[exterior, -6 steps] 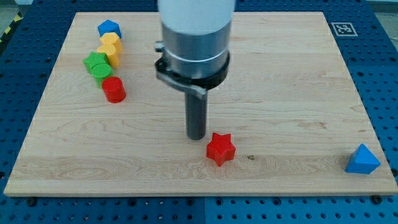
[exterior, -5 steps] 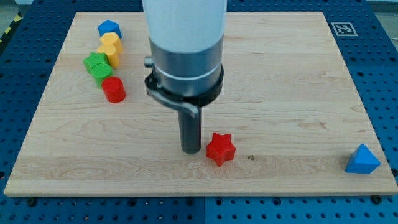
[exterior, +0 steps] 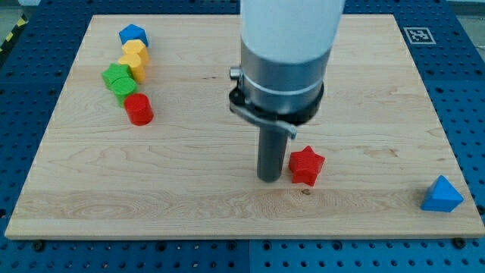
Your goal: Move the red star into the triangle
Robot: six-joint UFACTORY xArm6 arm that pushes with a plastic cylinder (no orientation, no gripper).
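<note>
Tip point(exterior: 270, 179) touching red star point(exterior: 306, 165) on its left, blue triangle point(exterior: 441, 195) far right, wooden board point(exterior: 364, 91) between bare; no fingers on rod.

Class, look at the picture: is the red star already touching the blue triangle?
No: the red star sits beside my tip near the board's middle, with bare wood between it and the blue triangle at the view's right.

My tip point(exterior: 270, 179) pushed red star point(exterior: 306, 165) toward view's right, both shifted.
</note>
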